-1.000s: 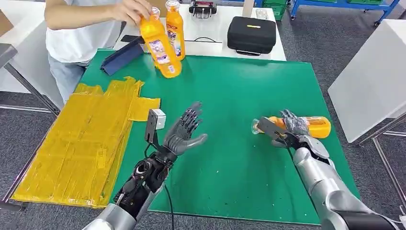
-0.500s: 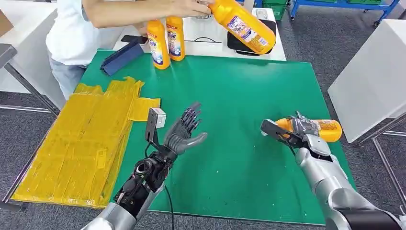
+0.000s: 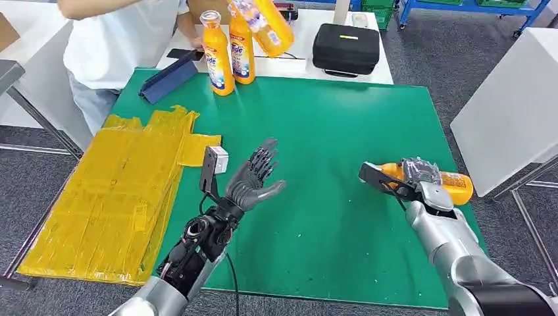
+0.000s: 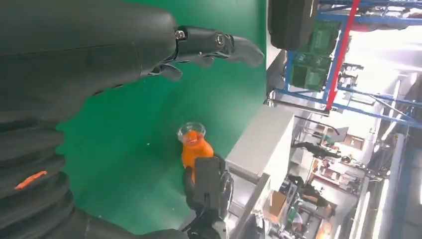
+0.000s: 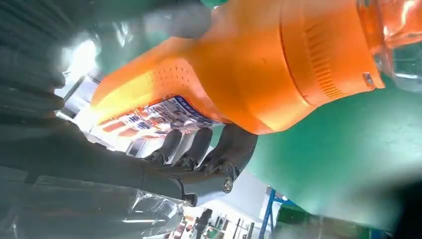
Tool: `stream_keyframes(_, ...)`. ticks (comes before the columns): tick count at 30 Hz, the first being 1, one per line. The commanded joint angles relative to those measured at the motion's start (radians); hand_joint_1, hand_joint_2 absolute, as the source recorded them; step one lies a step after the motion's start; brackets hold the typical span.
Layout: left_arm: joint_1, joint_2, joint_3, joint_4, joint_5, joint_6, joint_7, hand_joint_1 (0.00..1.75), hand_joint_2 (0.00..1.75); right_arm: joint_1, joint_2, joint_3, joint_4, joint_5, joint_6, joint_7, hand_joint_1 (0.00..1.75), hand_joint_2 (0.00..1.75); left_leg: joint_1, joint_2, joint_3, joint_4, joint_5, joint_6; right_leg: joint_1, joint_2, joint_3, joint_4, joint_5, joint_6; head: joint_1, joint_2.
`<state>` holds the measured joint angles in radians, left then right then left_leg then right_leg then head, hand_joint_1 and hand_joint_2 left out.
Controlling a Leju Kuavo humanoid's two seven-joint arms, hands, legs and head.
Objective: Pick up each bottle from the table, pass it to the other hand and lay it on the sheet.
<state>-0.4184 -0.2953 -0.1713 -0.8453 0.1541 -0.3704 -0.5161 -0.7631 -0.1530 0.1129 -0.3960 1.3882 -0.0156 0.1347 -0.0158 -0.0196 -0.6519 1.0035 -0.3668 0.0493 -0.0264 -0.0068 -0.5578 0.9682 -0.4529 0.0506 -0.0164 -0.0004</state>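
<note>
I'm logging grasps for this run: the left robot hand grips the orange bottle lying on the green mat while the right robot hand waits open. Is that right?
Not quite: the sides are swapped. In the head view the right robot hand grips the orange bottle over the green mat, and the left robot hand waits open with its fingers spread.

Orange bottles counted: four [image 3: 451, 184] [image 3: 216, 54] [image 3: 241, 51] [image 3: 268, 23] | yellow sheets: one [image 3: 112, 191] | black cases: one [image 3: 346, 46] | robot hands: two [image 3: 255, 178] [image 3: 416, 176] | persons: one [image 3: 115, 39]
</note>
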Motion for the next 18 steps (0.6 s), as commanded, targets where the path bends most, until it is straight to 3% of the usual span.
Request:
stream_keyframes(1,-0.037,0.018,-0.008,0.045,-0.003,0.001,-0.003,0.0,1.75,0.007,0.027,-0.022,0.058,-0.027,-0.019,-0.086,1.75,1.75,0.003,0.002,0.006,0.0,-0.003,-0.005,0.003,0.001,0.007,-0.002,-0.002,-0.004,0.0,0.0)
stream_keyframes(6,-0.048,0.02,-0.003,0.06,-0.003,0.003,-0.013,0.0,1.75,0.001,0.098,-0.024,0.055,-0.068,-0.015,-0.228,1.75,1.75,0.002,0.004,0.004,-0.001,-0.002,-0.003,0.002,0.003,0.004,-0.002,-0.001,-0.003,0.0,0.0)
stream_keyframes(10,-0.06,0.017,-0.002,0.071,-0.002,0.006,-0.016,0.0,1.75,0.004,0.146,-0.001,0.053,-0.066,-0.023,-0.257,1.75,1.75,0.002,0.01,0.006,-0.001,-0.003,-0.005,0.003,0.008,0.005,-0.002,-0.001,-0.004,0.0,0.0)
stream_keyframes(18,-0.07,0.014,-0.008,0.087,-0.004,-0.002,-0.022,0.0,1.75,0.025,0.181,0.022,0.052,-0.08,-0.025,-0.307,1.75,1.75,0.002,0.008,0.004,-0.001,-0.001,-0.002,0.003,0.006,0.003,-0.002,0.0,-0.002,0.0,0.0)
